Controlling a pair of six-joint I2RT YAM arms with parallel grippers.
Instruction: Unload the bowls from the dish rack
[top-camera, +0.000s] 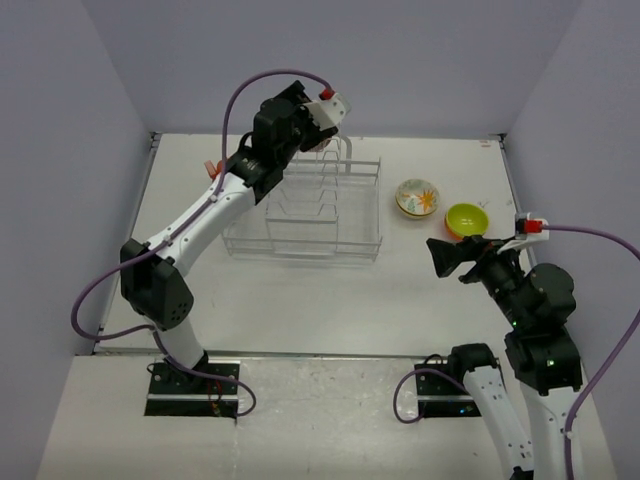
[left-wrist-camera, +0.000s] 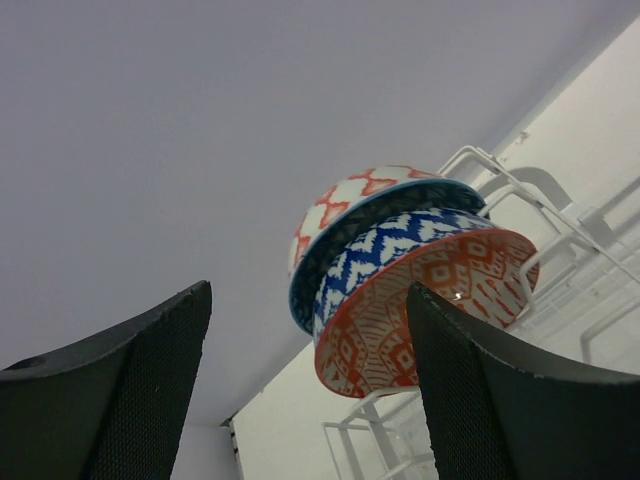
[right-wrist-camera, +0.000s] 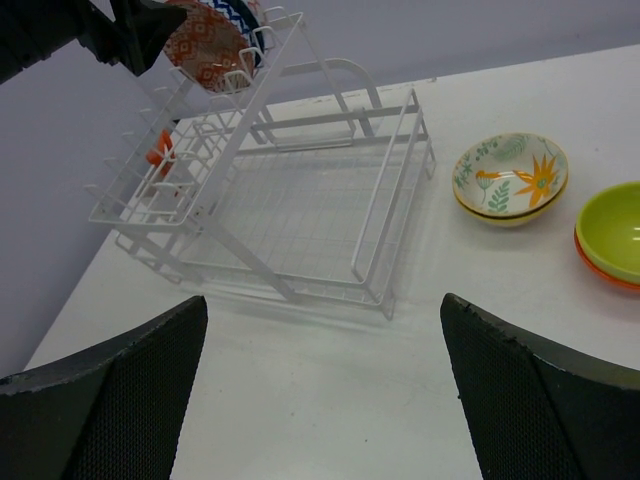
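Observation:
The white wire dish rack (top-camera: 305, 215) stands mid-table. Two patterned bowls lean in its tall slotted section: a bowl blue-and-white outside and orange-patterned inside (left-wrist-camera: 420, 300), and behind it a bowl with a dark blue rim (left-wrist-camera: 370, 205). They also show in the right wrist view (right-wrist-camera: 205, 45). My left gripper (top-camera: 318, 135) is open just in front of them, touching neither. A cream floral bowl (top-camera: 417, 197) and a yellow-green bowl (top-camera: 466, 219) nested in an orange-red one (right-wrist-camera: 600, 275) sit on the table right of the rack. My right gripper (top-camera: 450, 255) is open and empty near them.
An orange utensil (right-wrist-camera: 160, 150) shows at the rack's far left side. The rack's low basket (right-wrist-camera: 300, 215) holds nothing. Grey walls close in the table at the back and sides.

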